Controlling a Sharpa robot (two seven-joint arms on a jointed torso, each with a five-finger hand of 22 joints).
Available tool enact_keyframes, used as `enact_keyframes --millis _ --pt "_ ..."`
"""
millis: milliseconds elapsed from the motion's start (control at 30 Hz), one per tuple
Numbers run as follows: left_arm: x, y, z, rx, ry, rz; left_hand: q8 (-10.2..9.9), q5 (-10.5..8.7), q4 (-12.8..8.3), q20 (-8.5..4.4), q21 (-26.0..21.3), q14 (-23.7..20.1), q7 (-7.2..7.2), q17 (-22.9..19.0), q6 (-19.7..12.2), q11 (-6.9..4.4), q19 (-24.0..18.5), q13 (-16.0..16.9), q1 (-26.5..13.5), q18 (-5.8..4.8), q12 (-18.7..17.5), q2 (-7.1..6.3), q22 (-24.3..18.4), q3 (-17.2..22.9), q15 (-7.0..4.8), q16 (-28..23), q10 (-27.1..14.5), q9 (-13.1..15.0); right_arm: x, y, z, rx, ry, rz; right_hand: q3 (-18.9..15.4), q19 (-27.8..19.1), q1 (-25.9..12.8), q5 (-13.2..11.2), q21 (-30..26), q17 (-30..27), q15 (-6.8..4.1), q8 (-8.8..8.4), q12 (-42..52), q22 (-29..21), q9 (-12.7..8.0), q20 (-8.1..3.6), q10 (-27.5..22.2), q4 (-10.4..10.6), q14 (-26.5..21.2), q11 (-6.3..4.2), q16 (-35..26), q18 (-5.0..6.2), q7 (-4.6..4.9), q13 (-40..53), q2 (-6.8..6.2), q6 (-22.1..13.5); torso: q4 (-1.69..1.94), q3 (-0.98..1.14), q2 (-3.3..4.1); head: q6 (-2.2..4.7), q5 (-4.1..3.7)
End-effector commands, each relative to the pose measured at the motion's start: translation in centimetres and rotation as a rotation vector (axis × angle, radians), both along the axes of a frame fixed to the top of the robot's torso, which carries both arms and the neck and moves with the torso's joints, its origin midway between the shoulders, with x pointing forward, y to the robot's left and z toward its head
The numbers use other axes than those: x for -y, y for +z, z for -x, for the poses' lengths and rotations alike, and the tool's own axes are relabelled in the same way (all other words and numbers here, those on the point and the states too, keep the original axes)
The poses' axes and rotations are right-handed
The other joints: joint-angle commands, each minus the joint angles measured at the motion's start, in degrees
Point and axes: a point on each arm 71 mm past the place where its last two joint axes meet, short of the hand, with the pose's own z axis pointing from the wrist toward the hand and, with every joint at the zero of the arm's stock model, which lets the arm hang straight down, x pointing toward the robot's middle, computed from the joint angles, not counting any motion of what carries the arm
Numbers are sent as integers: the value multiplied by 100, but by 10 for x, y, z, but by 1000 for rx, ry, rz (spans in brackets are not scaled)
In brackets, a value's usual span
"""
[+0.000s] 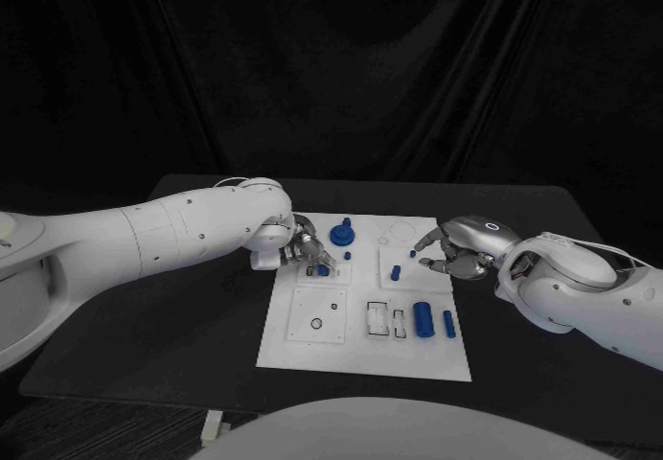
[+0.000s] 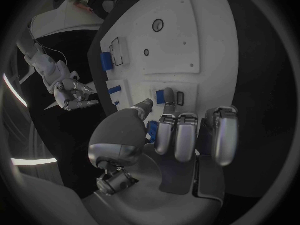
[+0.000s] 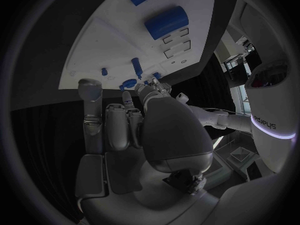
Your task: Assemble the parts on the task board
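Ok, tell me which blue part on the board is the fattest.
The short thick cylinder lying near the task board's front right, beside a slimmer blue rod; every other blue part is thinner.

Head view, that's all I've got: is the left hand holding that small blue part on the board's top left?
Observer: In the left wrist view the part sits between the left hand's thumb tip and a fingertip; a firm pinch I cannot tell.
Operator: What's beside it?
Observer: A dark rectangular slot in the board, right next to the part.
Operator: And the right hand?
Observer: Right wrist view: the right hand holds nothing, fingers apart.
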Motion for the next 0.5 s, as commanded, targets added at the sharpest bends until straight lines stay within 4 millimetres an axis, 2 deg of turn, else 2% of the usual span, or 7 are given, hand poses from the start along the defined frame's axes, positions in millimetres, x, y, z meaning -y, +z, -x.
enact_keyframes --millis 33,500 --pt "3 -1 1 2 -3 12 25 -35 -7 -50 -26 606 4 1509 -6 -34 3 1509 -50 90 15 6 954 -39 -53 15 608 6 1 -2 0 -5 -16 9 28 -20 42 29 -30 157 38 -22 -24 426 -5 -1 -36 4 273 4 -25 80 4 501 -13 53 -4 0 2 -1 3" --pt "8 -1 -1 10 -1 14 18 1 -42 -56 -28 606 -2 1509 -45 -41 7 1509 35 89 15 31 958 -32 -59 15 608 39 1 -3 1 -6 -16 7 48 -25 48 55 -59 146 38 -23 -40 422 -7 -1 -52 -7 269 5 -37 84 5 482 -19 56 1 0 2 -1 -9"
